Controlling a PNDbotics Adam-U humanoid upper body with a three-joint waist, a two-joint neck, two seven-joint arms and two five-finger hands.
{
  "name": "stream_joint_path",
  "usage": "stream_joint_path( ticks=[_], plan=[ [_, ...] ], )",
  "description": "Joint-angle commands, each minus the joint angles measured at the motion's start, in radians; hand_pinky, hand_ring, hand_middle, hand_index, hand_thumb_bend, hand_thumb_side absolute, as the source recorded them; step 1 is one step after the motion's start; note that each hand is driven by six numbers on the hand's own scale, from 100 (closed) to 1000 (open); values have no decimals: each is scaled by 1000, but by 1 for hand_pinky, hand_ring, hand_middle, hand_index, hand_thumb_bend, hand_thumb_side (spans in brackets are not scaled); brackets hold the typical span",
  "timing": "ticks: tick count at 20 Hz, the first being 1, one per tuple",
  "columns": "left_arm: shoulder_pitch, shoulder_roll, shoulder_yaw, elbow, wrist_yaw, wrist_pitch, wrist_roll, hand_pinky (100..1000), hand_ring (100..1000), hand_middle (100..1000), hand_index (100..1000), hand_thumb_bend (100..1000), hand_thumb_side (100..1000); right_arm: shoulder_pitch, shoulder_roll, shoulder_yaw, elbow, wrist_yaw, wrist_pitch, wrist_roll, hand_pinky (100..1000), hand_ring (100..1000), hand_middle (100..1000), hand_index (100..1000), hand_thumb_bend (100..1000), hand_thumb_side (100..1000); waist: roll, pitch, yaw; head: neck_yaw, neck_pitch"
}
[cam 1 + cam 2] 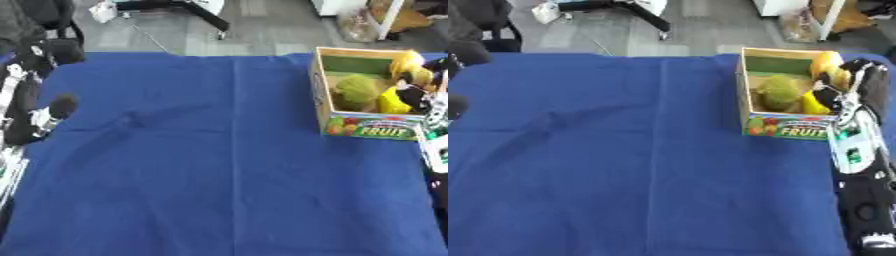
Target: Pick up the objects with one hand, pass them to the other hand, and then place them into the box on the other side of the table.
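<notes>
While one cardboard box (365,125) marked FRUIT stands near the table's right edge, it holds one green rounded object (779,93) and at least two yellow ones (393,101), and the right hand (843,82) reaches over its right wall among the yellow objects, though whether its fingers are curled or apart cannot be told. The left hand (54,111) shows at the table's left edge, dark, its fingers likewise unreadable. One blue cloth (219,165) covers the table; beyond its far edge lie grey floor and black chair legs (179,9).
</notes>
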Motion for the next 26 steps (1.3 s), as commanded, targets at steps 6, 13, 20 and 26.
stream_joint_path(
  ticks=[6, 13, 20, 26],
  plan=[
    [-4, -10, 9, -17, 3, 7, -10, 810, 716, 664, 795, 700, 716, -114, -17, 11, 214, 1, 12, -73, 704, 611, 640, 564, 235, 126, 25, -45, 15, -16, 11],
    [-6, -16, 6, -15, 10, 5, -15, 810, 716, 663, 801, 701, 716, -183, 10, 25, 270, 44, -4, -100, 716, 649, 710, 877, 554, 421, 32, -48, 30, -30, 15],
    [-6, -19, 5, -13, 13, 6, -21, 810, 715, 662, 810, 703, 716, -223, 14, 28, 243, 111, -6, -78, 788, 775, 884, 1000, 702, 545, 30, -50, 35, -35, 16],
    [-4, -20, 9, -12, 12, 6, -24, 811, 715, 662, 813, 704, 717, -225, 0, 21, 188, 130, -2, -67, 800, 791, 910, 1000, 718, 555, 30, -51, 35, -35, 16]
  ],
)
